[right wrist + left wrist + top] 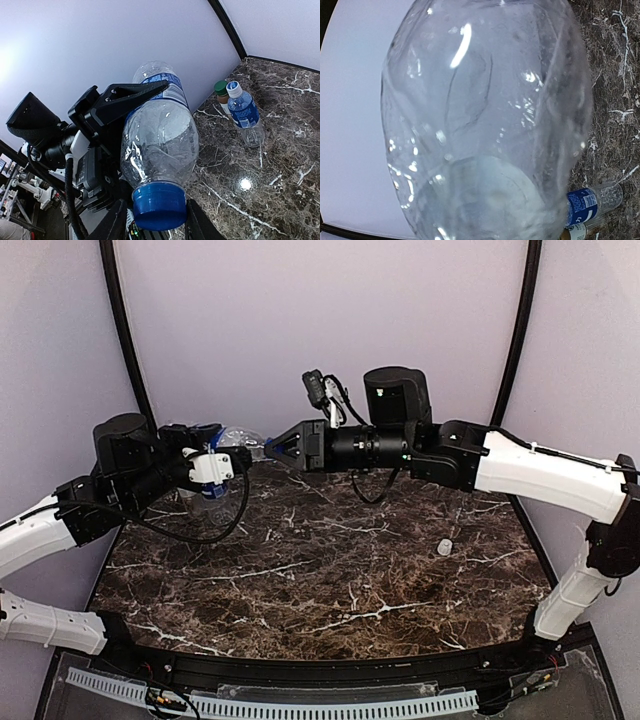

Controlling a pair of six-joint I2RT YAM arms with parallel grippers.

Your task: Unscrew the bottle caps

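- The right claw [159, 221] is closing on the blue cap [159, 202], one finger at each side.
- The cap sits on the neck of a clear bottle [160, 135] that has a blue label near its base. It hangs in the air above the table [330, 580], up near the back wall [320, 320].
- The bottle's long axis lies roughly level and runs side to side in the top view. Its cap end points toward the right arm and its base toward the left arm.
- The left claw [228, 448] is clamped across the bottle's body, with one black finger over the label end.
- In the left wrist view, the clear body fills most of the frame.
- Farther out, a blue-labelled bottle [243, 112] and a short bottle [222, 102] with a green cap [220, 88] stand upright, just beside each other, by the wall.
- A white cap [444, 546] lies alone on the table's right side, well apart from the rest.
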